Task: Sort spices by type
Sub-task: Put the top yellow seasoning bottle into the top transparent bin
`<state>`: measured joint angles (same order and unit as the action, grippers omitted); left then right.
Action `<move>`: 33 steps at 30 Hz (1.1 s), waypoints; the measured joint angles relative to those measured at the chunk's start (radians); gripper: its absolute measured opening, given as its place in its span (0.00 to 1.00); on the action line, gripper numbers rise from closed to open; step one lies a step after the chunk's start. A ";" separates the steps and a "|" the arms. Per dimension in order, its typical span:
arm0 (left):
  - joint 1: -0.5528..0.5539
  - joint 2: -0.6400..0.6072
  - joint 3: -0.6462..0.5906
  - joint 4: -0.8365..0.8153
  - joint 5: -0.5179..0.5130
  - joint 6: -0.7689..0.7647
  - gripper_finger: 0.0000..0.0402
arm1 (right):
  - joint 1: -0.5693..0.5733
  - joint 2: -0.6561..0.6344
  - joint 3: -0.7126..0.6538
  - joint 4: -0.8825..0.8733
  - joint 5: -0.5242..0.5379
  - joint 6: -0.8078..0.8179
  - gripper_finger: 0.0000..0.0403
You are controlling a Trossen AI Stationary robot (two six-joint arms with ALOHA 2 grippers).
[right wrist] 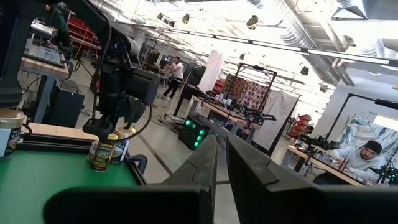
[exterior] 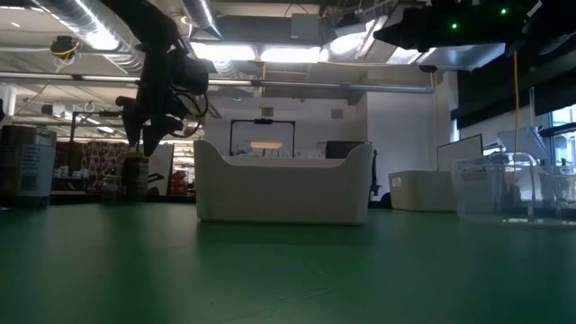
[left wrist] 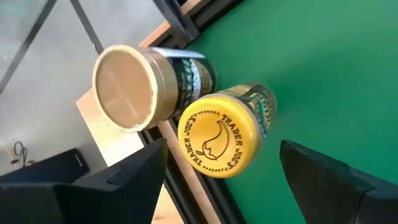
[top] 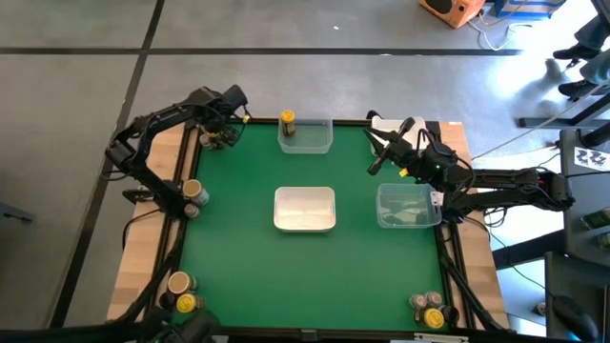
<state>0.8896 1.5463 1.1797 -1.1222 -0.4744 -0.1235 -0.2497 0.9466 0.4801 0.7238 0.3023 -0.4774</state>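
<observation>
My left gripper (left wrist: 224, 152) is open at the table's far left corner (top: 225, 136), pointing down. Its fingers stand on either side of a yellow-capped spice jar (left wrist: 219, 142) without touching it. A tan-capped jar (left wrist: 126, 87) stands right beside that one. In the low view the left arm hangs over these jars (exterior: 135, 175). My right gripper (top: 375, 160) is shut and holds nothing; it hovers right of centre, near a clear tub (top: 408, 206). Another yellow-capped jar (top: 287, 122) stands in the far clear tub (top: 307, 136).
A white tub (top: 305, 210) sits at the table's middle. More jars stand at the left edge (top: 193, 193), the near left corner (top: 183, 291) and the near right corner (top: 429, 309). The green mat between the tubs is bare. People work in the room beyond.
</observation>
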 joint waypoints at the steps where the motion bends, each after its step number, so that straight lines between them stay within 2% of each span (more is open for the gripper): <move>1: 0.005 0.000 -0.006 0.009 0.000 0.000 0.73 | 0.000 0.000 0.000 0.000 0.000 0.000 0.10; 6: 0.019 0.000 -0.028 0.069 0.002 0.007 0.73 | 0.000 0.000 0.000 0.000 0.000 0.000 0.10; 9: 0.026 0.000 -0.047 0.093 0.041 0.013 0.73 | 0.000 0.000 0.000 0.000 0.000 0.000 0.10; 16: 0.042 -0.003 -0.086 0.147 0.019 0.030 0.73 | 0.000 0.000 0.000 0.000 0.000 0.000 0.10; 25: 0.037 -0.003 -0.086 0.143 0.031 0.048 0.73 | 0.000 0.000 0.000 0.000 0.000 0.000 0.10; 33: -0.013 -0.004 -0.086 0.113 0.044 0.034 0.73 | 0.000 0.000 0.000 0.000 0.000 0.000 0.10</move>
<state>0.8768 1.5425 1.0936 -1.0095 -0.4306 -0.0895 -0.2497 0.9466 0.4801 0.7238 0.3023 -0.4770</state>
